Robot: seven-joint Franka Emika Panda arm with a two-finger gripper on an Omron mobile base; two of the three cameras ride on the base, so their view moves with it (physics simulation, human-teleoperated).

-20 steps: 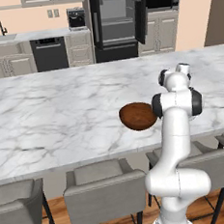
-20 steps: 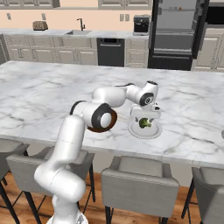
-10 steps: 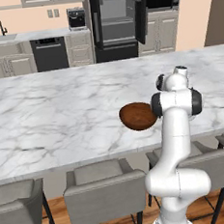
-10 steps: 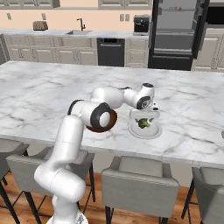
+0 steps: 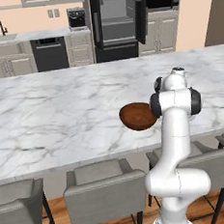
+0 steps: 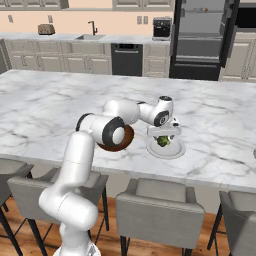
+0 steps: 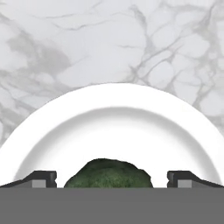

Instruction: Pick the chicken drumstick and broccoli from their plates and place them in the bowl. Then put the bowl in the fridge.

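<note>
Open gripper hanging low over the broccoli plate

The gripper [image 6: 163, 136] sits just above the broccoli [image 6: 163, 141], its jaws spread wide and holding nothing; in the hand view the two dark fingertips [image 7: 41, 179] stand apart on either side of the green floret [image 7: 108, 174] (whether they touch it I cannot tell). The broccoli lies on its white plate [image 6: 172, 150] on the marble counter [image 6: 45, 100], with the brown bowl [image 5: 137, 116] just beside, and the black fridge [image 5: 118, 22] stands open behind.
</note>
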